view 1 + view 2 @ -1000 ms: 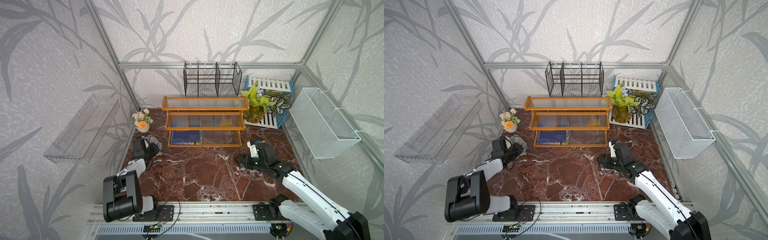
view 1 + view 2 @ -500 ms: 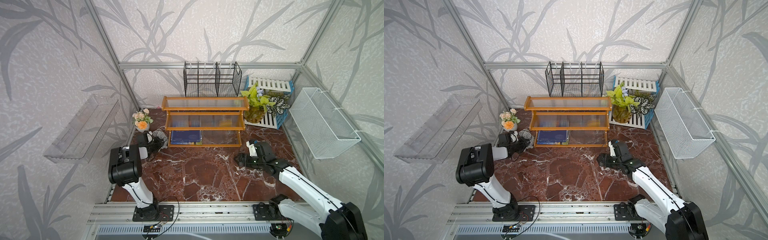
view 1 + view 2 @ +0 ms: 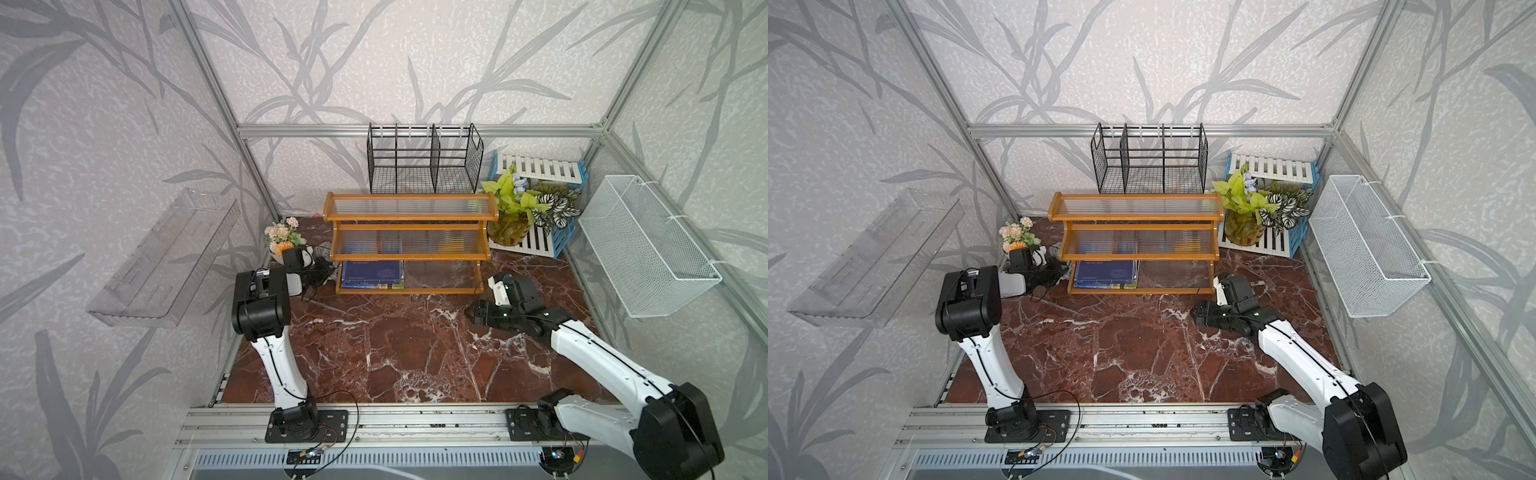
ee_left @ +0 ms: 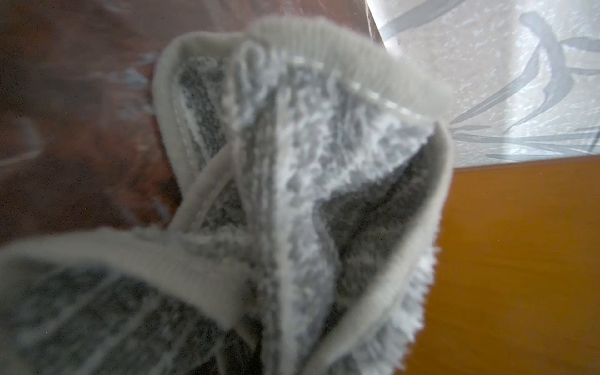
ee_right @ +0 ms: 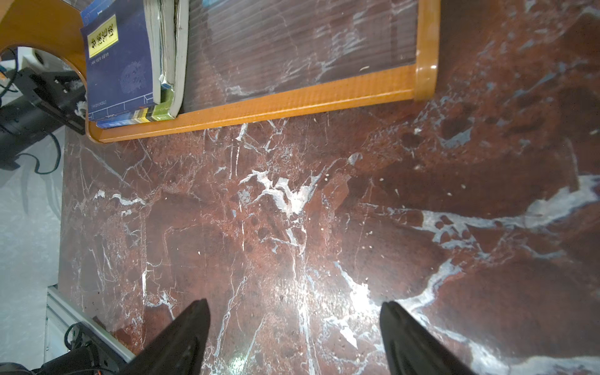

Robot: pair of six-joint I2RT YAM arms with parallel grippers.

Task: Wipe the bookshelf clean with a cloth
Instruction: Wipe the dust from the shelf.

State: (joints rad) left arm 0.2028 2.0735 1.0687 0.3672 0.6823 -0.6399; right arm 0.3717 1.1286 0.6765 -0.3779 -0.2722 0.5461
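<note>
The marble table (image 3: 395,332) carries the bookshelf (image 3: 409,217) at 12 o'clock, its long axis running 9 to 3. The left pincer (image 3: 323,269) sits just beside the shelf's 9 o'clock end, pinching the bunched cloth (image 4: 292,194); the shelves lie toward 3. The right pincer (image 5: 293,305) hovers spread and empty near the 4 o'clock corner.

1. Both top views hang high at the front, looking steeply down and back over the whole counter (image 3: 395,353) to the bookshelf (image 3: 409,217).
2. The left wrist view sits right against the cloth (image 4: 292,194), blurred, with bookshelf wood alongside.
3. The right wrist view looks down close on the counter past the right tool (image 5: 294,302); it shares the bookshelf's bottom tier with both top views.
</note>
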